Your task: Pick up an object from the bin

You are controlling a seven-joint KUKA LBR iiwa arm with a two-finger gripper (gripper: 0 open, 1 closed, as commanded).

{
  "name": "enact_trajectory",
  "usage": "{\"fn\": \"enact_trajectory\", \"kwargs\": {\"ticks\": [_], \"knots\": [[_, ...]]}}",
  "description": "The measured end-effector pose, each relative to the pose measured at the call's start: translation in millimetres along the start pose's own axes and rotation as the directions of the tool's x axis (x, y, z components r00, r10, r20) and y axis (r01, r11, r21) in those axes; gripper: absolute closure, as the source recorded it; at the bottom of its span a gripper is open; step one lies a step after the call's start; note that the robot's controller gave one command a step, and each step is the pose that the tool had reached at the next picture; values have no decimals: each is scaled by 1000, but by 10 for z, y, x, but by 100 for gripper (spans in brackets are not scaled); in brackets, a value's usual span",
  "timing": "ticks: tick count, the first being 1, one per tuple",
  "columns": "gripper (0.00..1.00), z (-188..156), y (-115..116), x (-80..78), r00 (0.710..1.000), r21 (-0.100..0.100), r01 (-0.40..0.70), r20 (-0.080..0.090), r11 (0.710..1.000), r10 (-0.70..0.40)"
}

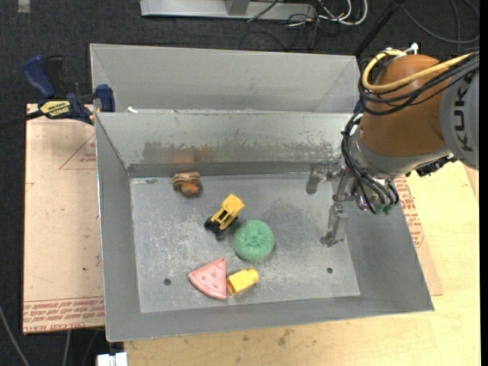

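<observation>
My gripper [321, 213] hangs over bare floor in the right part of the bin. Its two fingers stand apart, open, with nothing between them. The nearest loose thing is a round green scrubber ball [254, 239], to the gripper's left and apart from it. Touching the ball's upper left side lies a small yellow and black toy digger [224, 214]. Below the ball sits a small yellow block [242, 281], and a pink wedge [210, 278] shaped like a melon slice lies against it.
A small brown rounded thing [187, 183] lies near the bin's back wall on the left. The arm, with its orange cover and cables, reaches in over the right rim. The bin's sloped walls close in on all sides.
</observation>
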State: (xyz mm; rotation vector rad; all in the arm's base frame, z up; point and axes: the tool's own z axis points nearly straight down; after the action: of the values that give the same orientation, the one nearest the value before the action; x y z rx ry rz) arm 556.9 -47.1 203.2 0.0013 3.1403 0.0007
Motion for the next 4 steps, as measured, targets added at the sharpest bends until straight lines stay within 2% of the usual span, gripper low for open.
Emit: {"fn": "enact_trajectory", "kwargs": {"ticks": [1,2,3,4], "knots": [[0,388,220,-80,1000,1,-18,10,1000,18],[0,1095,590,48,998,-1,-70,3,998,70],[0,1331,745,-105,999,0,-46,-5,999,46],[100,1333,1214,173,1000,-1,-24,0,1000,24]]}}
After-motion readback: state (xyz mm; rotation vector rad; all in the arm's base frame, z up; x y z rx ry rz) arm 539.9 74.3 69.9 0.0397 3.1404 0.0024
